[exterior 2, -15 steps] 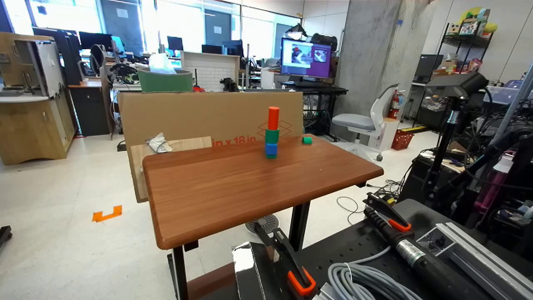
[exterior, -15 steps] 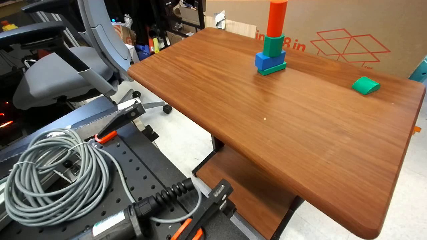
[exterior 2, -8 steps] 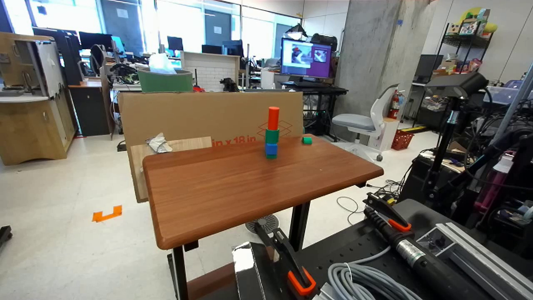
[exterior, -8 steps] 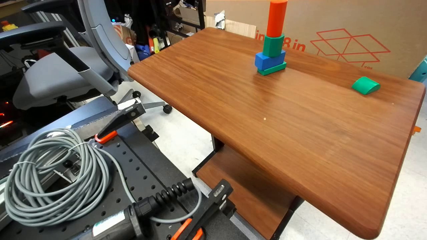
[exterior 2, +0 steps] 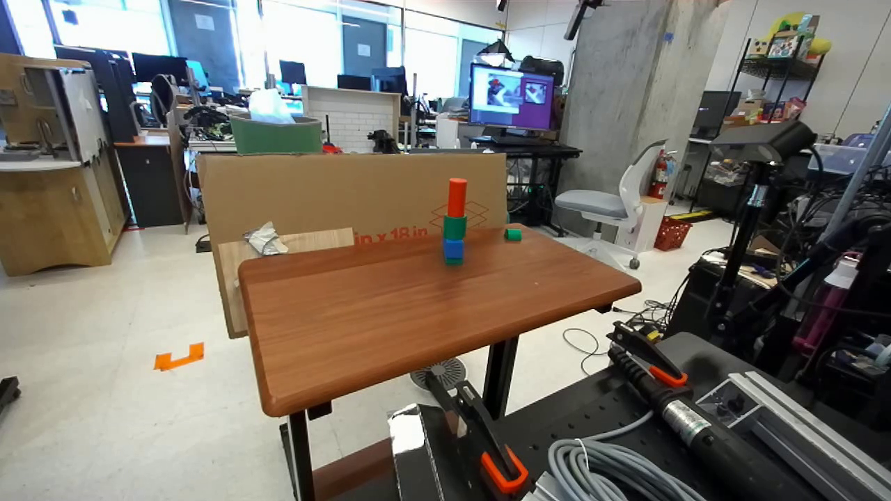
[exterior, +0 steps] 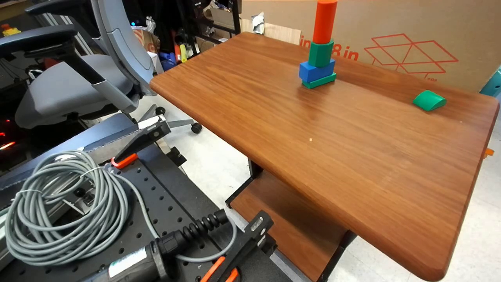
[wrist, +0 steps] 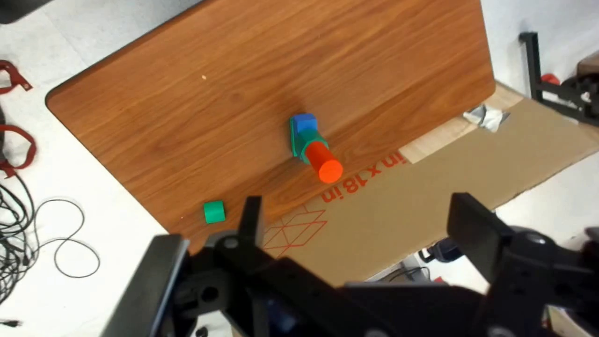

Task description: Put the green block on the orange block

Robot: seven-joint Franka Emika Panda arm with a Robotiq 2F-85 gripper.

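Gaping wide, claw (wrist: pixel 358 202) shows clearly only in wrist view; green block (exterior: pixel 429 100) on bench (exterior: pixel 364 149), well apart from orange block (exterior: pixel 325 22).

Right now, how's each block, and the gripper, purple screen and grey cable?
Green block: on table, rounded side up
Orange block: upright, topping the stack
Middle green block: stacked upon blue
Blue block: stacked between greens
Bottom green block: flat on table
Gripper: open
Purple screen: lit
Grey cable: coiled
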